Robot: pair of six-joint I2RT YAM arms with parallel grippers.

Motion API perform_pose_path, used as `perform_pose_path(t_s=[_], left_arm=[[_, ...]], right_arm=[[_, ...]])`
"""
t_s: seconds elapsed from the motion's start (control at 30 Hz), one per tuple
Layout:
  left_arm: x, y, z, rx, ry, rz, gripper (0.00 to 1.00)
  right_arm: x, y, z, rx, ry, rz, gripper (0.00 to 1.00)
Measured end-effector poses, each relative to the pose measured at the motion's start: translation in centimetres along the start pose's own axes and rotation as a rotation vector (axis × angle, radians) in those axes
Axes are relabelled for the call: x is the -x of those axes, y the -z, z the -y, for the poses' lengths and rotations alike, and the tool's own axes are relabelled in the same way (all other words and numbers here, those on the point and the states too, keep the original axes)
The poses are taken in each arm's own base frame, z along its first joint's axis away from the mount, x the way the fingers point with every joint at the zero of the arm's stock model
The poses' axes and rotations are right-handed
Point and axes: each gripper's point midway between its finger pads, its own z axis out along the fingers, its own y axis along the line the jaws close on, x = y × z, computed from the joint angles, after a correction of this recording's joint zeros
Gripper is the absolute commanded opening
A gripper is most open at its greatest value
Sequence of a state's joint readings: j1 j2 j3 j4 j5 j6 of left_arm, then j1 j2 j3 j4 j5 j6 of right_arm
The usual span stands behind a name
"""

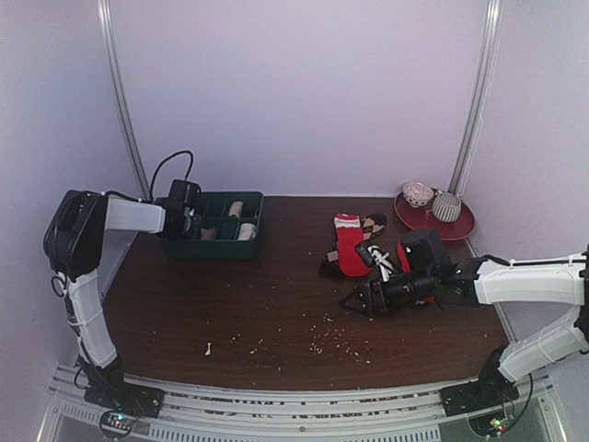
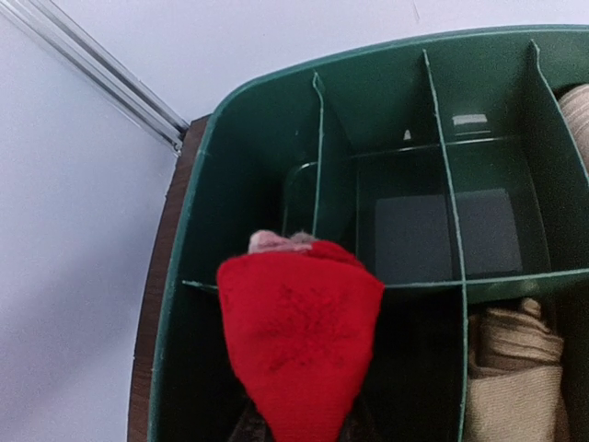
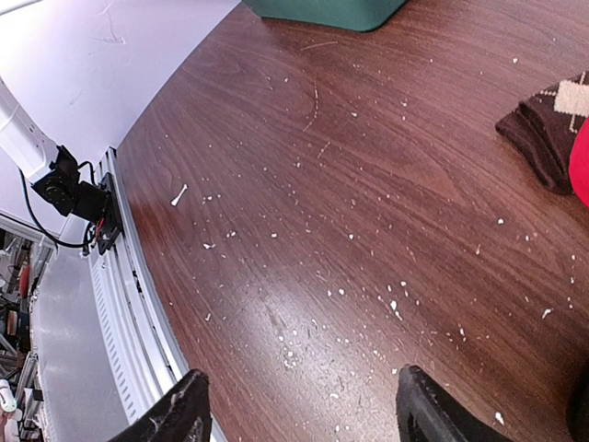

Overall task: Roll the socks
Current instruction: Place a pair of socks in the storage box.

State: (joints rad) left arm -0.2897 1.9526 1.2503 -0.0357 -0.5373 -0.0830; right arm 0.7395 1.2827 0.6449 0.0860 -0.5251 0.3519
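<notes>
Left gripper [image 1: 189,221]: closed narrow on a red sock roll [image 2: 299,341], which hung above the dark green tray [image 2: 198,276], over a divider crossing near its end wall.
Right gripper [image 3: 299,414]: jaws wide and holding nothing, low over the table [image 3: 304,184], well to the right of the tray.
Other socks: tan rolls [image 2: 515,368] sat in the tray. A red sock with white ends [image 1: 350,244] and a brown diamond-patterned sock [image 3: 552,129] lay loose right of the tray.
Risk: if released there, the roll could straddle a divider rather than drop into one compartment. Soft fabric might also spring loose as it fell.
Hidden: the roll covered the left fingertips, and its lower end was cut off. The right arm overlapped the loose socks, so their count was unclear.
</notes>
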Motion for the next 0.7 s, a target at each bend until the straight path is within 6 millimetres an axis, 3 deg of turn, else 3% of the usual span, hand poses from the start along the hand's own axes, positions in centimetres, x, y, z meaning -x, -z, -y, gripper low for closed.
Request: perform_pose_path(t_s=[0.7], left_arm=[[-0.1, 0.1, 1.1, -0.069, -0.012, -0.019, 0.00]], right_arm=[[-0.3, 0.2, -0.1, 0.004, -0.013, -0.001, 0.69]])
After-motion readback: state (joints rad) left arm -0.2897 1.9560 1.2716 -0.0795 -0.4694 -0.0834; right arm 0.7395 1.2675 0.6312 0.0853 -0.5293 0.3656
